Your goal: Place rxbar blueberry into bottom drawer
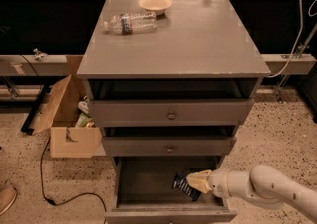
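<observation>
The bottom drawer of the grey cabinet stands pulled out, its grey-brown inside showing. My gripper reaches in from the right, low over the drawer's right part. It is shut on the rxbar blueberry, a small dark navy bar that sticks out to the left of the pale fingers and hangs tilted just above the drawer floor.
A clear plastic bottle lies on the cabinet top beside a shallow bowl. The two upper drawers with round knobs are slightly open. An open cardboard box and a black cable are on the floor at left.
</observation>
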### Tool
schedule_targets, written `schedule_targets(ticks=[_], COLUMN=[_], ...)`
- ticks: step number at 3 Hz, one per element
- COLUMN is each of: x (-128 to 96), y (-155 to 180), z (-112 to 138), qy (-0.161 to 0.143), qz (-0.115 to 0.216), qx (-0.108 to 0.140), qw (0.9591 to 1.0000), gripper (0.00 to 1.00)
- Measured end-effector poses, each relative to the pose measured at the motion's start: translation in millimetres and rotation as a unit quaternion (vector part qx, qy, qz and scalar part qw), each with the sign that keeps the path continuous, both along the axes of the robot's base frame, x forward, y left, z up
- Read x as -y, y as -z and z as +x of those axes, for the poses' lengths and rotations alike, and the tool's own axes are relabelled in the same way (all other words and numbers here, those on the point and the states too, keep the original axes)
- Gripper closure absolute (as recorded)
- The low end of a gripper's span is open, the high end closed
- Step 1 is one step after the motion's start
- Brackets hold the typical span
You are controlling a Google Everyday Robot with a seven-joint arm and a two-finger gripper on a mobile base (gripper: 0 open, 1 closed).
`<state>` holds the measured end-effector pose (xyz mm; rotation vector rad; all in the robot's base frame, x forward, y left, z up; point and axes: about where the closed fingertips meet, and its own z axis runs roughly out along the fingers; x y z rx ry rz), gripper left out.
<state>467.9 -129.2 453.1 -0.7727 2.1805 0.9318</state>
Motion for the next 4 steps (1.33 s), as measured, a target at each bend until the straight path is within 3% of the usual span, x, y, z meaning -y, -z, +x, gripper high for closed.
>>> schedule_targets(ticks=[1, 3, 4], x=[-12.3, -31.8, -33.6], y=[71.3, 169.5, 197.1], z=[1.2, 29.9, 47.8], qy=[0.044, 0.130, 0.163], qz=[0.019, 0.036, 0.039], qx=[-0.032, -0.063, -0.070], qw=[0.9984, 0.9889, 0.9834], gripper=[1.00, 1.00, 0.81])
